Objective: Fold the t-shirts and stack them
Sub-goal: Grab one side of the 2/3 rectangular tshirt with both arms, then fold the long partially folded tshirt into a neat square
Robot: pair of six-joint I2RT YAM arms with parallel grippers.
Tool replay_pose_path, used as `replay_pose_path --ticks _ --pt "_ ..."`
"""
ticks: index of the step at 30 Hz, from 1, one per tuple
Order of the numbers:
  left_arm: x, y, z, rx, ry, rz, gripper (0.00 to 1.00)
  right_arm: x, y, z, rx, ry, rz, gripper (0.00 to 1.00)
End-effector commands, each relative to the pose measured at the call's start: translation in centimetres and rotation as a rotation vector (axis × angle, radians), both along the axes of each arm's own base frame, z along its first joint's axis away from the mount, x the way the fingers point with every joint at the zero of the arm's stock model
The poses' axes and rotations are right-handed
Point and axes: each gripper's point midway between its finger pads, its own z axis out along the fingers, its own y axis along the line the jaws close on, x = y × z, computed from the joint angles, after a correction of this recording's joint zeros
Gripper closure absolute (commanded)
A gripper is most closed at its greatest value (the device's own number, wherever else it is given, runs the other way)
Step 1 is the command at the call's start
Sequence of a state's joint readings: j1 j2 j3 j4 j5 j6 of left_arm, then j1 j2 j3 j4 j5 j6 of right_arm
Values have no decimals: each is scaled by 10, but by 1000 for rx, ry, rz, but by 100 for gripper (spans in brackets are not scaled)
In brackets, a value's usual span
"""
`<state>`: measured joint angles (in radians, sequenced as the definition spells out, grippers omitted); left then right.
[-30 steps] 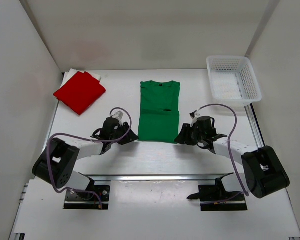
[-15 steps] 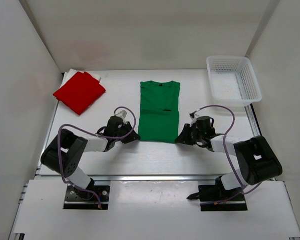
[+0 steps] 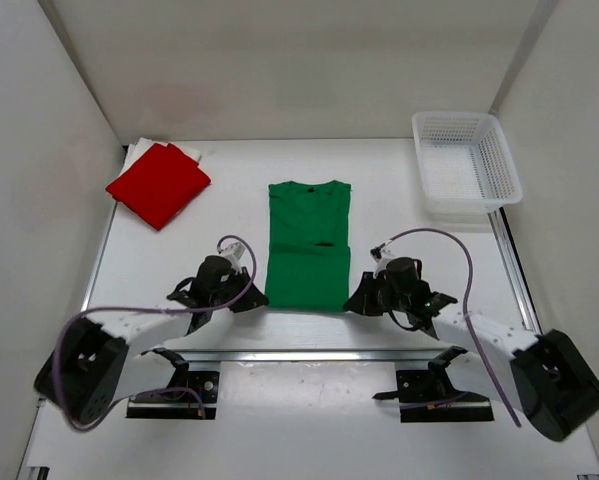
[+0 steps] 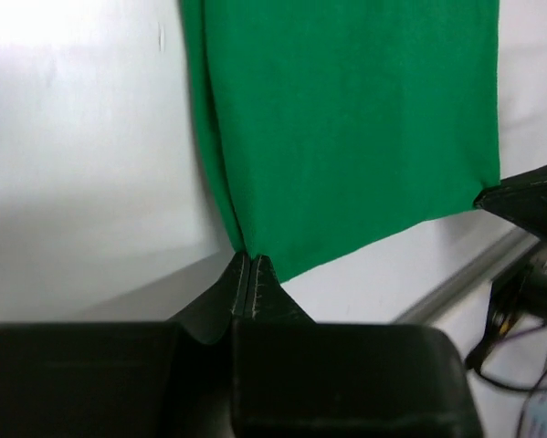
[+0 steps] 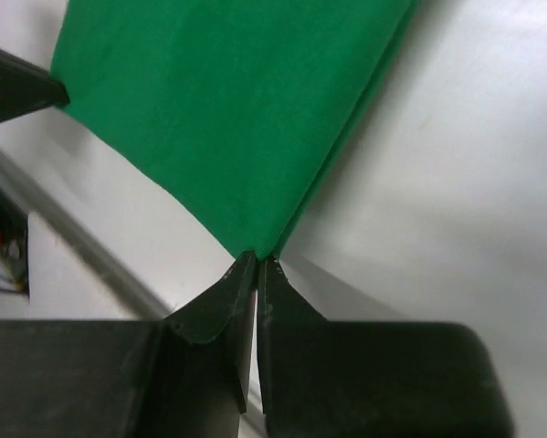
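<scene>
- T-shirt point(image 3: 307, 250), green and smooth, folded into a narrow strip on table point(image 3: 229, 205).
- Pinched at near hem corners by left hand point(image 4: 251, 266) and right hand point(image 5: 257, 262), both clamped tight.

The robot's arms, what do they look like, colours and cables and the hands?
Both the left arm and right arm have white links between bulky black joint housings, on black base plates. A thin purplish cable loops loosely along each. The left hand and right hand are matte black, their fingers tapering to narrow points.

White lattice basket point(image 3: 461, 160) at far right corner of table point(image 3: 229, 195); metal rail point(image 3: 309, 355) along near edge.
</scene>
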<state>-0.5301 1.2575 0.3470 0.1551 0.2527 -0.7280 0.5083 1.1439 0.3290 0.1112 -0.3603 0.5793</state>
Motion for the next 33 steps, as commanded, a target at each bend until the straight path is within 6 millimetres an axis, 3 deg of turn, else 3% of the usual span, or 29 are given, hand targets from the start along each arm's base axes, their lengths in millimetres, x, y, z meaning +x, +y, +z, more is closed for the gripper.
replay_pose_path --ticks 1,3,6,7,8,9,11,13,15,16,17,18,21,22,23,24,26,27,30,31,33 --pt "-41 21 -10 89 19 -62 100 -38 1 -4 -6 46 2 100" --pt "-62 31 -7 114 21 -80 100 -58 -2 1 -11 55 10 100" --pt "-64 33 24 69 -43 -68 100 -57 1 24 6 15 9 100" --pt "-58 29 48 33 -89 -66 100 -47 2 40 18 -28 5 99" --pt "-53 29 59 22 -105 -54 100 -41 4 54 23 -62 19 100" --pt "-42 27 83 -8 -145 -43 100 -32 2 60 18 -65 3 100" --pt "-32 10 125 -113 -184 -83 100 -5 3 95 18 -149 1 100" --pt "-9 -7 165 -180 -253 -97 100 16 2 105 -5 -170 0 100" --pt "17 -11 182 -202 -278 -69 100 42 6 131 42 -217 8 100" --pt "35 -13 189 -224 -290 -50 100 56 2 127 50 -209 -1 100" --pt "50 -14 182 -224 -272 -27 100 74 -6 139 69 -230 -41 100" --pt "67 -11 193 -226 -297 1 100 88 -3 146 106 -230 -26 100" --pt "125 -6 184 -148 -306 77 100 137 -10 156 145 -237 -66 100" --pt "149 -1 172 -122 -274 108 100 151 -14 140 121 -205 -71 100" --pt "162 -2 145 -83 -211 116 100 169 -19 150 122 -225 -88 100" --pt "181 3 152 -90 -221 139 100 186 -16 146 121 -204 -86 100" --pt "216 7 131 -75 -184 180 100 218 -22 130 118 -177 -104 100" --pt "225 12 122 -66 -172 202 100 231 -24 133 105 -195 -119 100" --pt "258 15 101 -44 -142 231 100 260 -30 95 78 -107 -133 100" --pt "263 14 100 -48 -142 231 100 268 -27 97 78 -119 -125 99" --pt "275 12 91 -85 -124 233 96 281 -34 80 48 -96 -163 100"
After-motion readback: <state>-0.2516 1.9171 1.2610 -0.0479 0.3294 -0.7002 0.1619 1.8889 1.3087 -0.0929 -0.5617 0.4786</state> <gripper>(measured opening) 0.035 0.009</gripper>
